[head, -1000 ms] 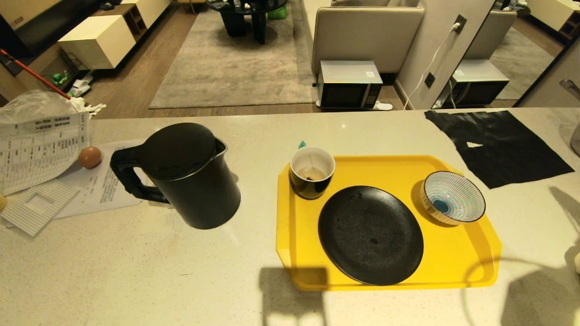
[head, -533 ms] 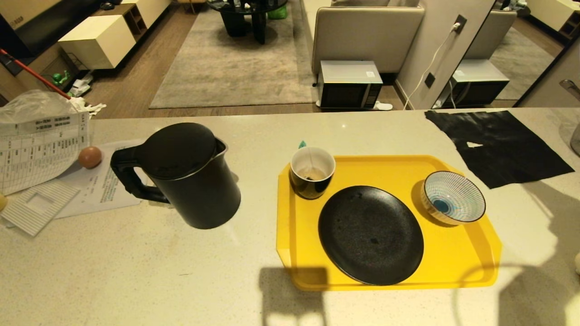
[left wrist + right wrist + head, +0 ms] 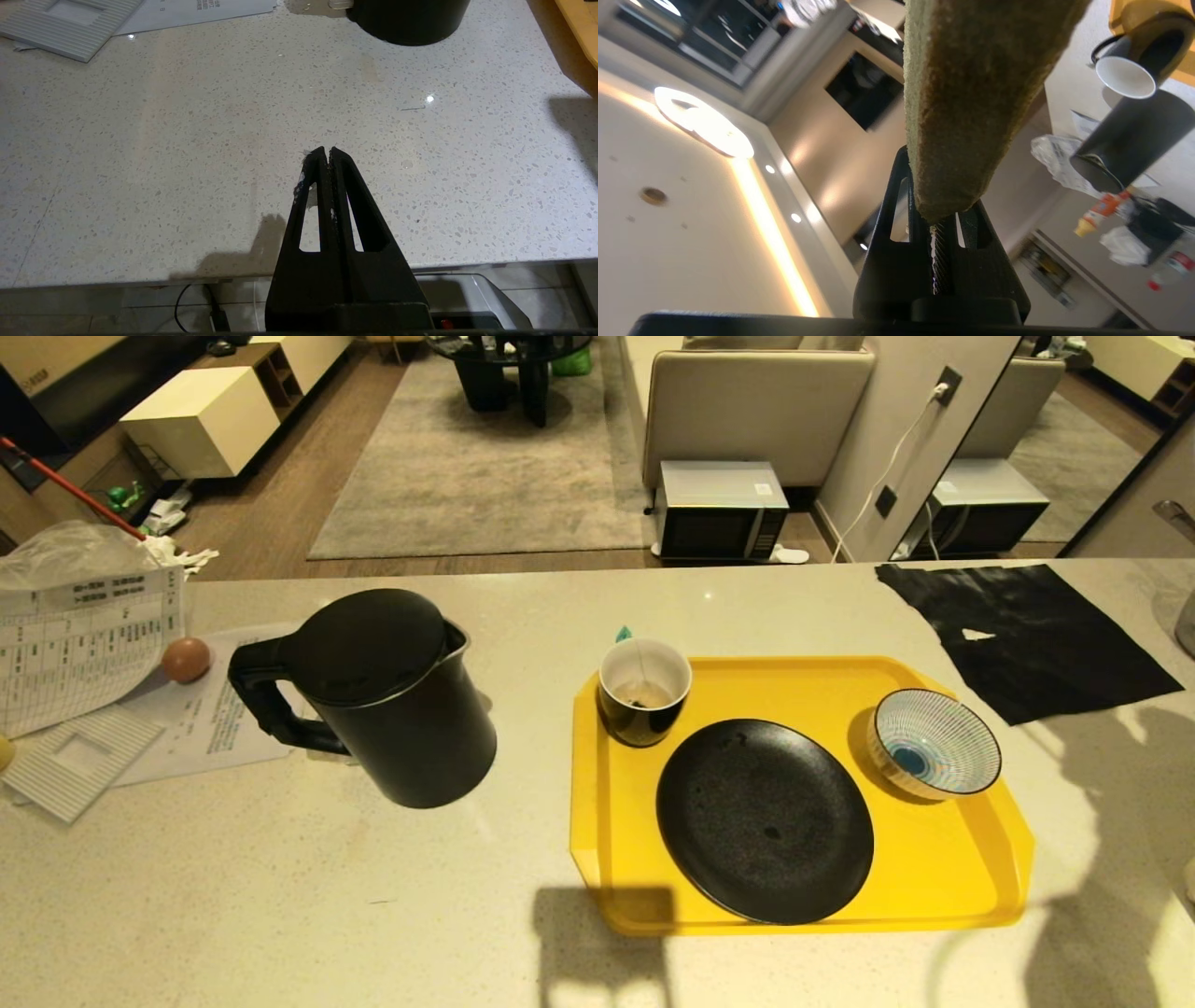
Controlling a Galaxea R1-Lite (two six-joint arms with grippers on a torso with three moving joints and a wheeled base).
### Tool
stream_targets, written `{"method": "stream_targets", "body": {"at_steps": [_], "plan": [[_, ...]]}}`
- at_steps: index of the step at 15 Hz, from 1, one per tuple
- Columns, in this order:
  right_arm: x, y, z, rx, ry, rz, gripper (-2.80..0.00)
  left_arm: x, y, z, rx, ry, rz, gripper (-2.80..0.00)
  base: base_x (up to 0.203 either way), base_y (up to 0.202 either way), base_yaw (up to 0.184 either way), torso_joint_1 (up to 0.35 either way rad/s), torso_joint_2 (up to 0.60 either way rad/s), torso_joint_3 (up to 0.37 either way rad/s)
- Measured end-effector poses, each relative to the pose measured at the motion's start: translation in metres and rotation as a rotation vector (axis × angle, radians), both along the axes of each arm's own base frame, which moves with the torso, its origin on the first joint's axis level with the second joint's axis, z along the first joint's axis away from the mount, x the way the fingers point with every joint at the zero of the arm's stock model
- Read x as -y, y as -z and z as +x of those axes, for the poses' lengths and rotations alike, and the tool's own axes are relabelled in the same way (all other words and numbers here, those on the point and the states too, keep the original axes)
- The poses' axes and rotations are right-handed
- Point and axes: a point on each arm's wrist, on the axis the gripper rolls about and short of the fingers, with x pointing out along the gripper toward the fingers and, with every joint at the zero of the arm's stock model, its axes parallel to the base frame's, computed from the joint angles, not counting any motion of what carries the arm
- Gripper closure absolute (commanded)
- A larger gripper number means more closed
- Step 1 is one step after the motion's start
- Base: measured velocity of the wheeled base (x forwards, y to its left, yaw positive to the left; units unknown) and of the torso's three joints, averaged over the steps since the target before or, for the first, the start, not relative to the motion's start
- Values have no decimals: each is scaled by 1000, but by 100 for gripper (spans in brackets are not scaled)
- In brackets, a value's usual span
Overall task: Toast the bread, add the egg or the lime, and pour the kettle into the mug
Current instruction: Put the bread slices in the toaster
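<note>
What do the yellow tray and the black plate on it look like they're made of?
The tray looks like moulded plastic: even bright yellow, smooth, with a rounded raised rim. The plate is probably glazed ceramic or stoneware: matt black, finely speckled, with a dull sheen. I can't be sure of either.

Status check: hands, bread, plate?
Right hand shut on bread, out of head view. Left hand shut, empty, over counter. Black plate bare on yellow tray.

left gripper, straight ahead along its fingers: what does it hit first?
Probably the bare speckled stone countertop: the shut left gripper angles down at it. The matte-black jug kettle stands farther on, slightly off that line; depth is unclear.
</note>
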Motion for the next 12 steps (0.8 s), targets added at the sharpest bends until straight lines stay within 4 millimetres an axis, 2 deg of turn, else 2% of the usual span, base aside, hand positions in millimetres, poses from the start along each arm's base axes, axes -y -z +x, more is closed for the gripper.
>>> {"method": "stream_targets", "body": {"at_steps": [4,12], "plan": [[-5,-11,2,-4,-21,26,0,0,0,0,0,0,0,0,0,0,0,0,0,0],[-4,-14,3,-2,-21,26,0,0,0,0,0,0,0,0,0,0,0,0,0,0]]}}
